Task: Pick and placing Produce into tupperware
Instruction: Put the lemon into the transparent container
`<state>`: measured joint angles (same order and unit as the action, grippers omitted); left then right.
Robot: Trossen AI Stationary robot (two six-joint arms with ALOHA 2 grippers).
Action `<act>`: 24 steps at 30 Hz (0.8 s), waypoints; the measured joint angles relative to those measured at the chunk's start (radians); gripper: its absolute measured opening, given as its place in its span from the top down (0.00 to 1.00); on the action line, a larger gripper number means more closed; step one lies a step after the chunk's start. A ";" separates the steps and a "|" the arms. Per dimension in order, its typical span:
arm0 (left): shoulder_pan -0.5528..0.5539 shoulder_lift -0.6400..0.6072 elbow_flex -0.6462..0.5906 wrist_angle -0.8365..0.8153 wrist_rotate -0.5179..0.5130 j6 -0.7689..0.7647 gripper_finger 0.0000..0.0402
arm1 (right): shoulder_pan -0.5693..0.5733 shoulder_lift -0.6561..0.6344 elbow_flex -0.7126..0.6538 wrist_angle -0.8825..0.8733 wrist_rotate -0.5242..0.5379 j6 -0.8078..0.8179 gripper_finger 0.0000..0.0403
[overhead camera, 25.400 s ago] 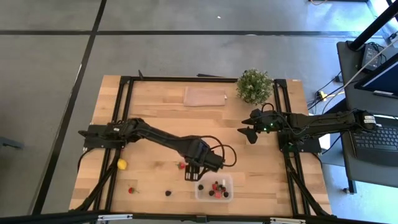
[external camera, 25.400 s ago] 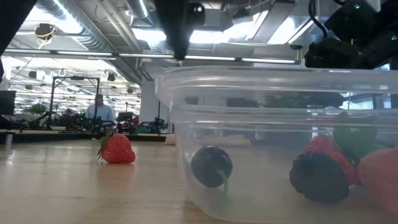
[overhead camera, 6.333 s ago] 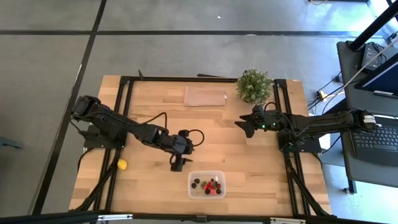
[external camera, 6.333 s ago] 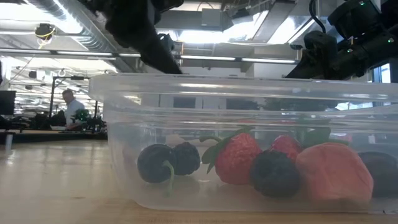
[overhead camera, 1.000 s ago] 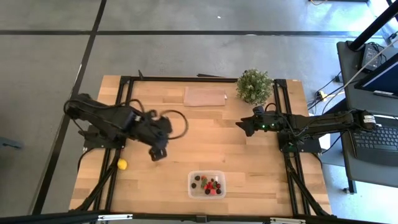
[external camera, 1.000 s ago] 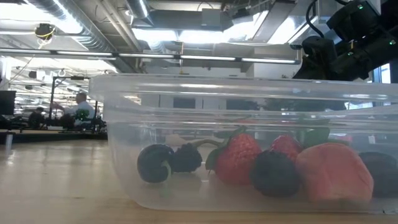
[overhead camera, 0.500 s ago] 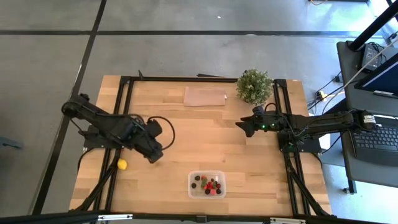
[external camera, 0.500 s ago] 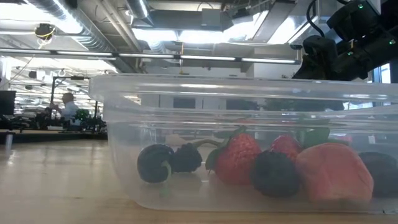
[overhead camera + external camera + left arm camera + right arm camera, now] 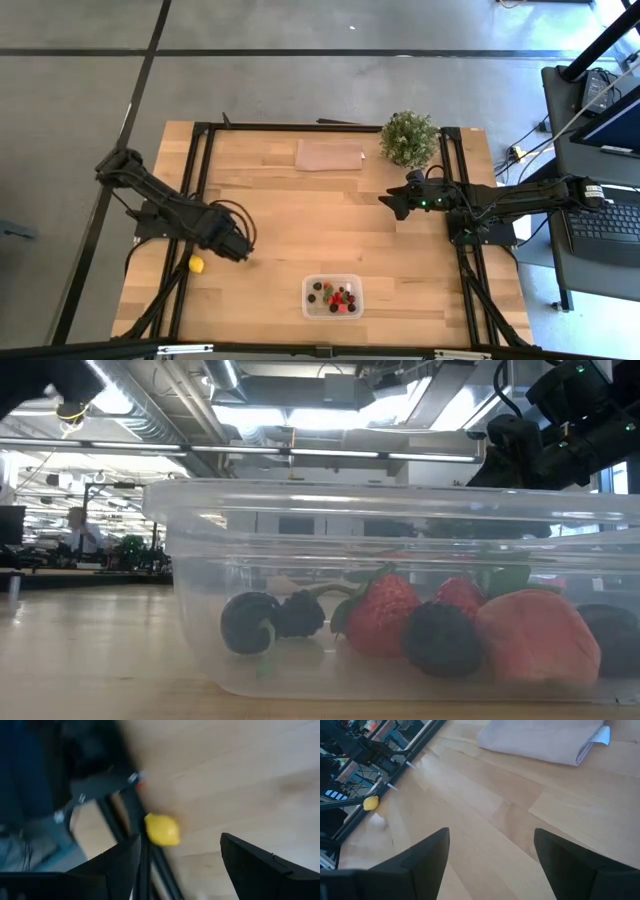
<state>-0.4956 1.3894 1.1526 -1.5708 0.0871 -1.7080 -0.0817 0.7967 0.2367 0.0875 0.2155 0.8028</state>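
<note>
Beside one lemon (image 9: 197,264), left gripper (image 9: 240,251) (fingers apart).

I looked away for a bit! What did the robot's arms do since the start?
The left hand left the tub and swung over toward the lemon, open. The loose berries went into the tub, which slid a little. The right hand, plant and lemon stayed put.

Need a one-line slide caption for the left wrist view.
Open left gripper closing in on the lemon beside the table's black frame rail.
</note>
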 joint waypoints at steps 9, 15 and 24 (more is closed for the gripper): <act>-0.059 -0.091 -0.200 0.133 0.145 -0.212 0.34 | 0.000 0.000 0.000 0.000 -0.001 -0.006 0.28; -0.077 -0.114 -0.299 0.240 0.211 -0.290 0.34 | 0.000 0.000 0.000 0.004 -0.001 -0.030 0.28; -0.095 -0.114 -0.396 0.368 0.248 -0.316 0.34 | 0.000 0.000 0.000 0.007 0.000 -0.050 0.28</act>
<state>-0.5909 1.2755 0.7570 -1.2026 0.3349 -2.0238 -0.0818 0.7967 0.2367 0.0944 0.2153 0.7525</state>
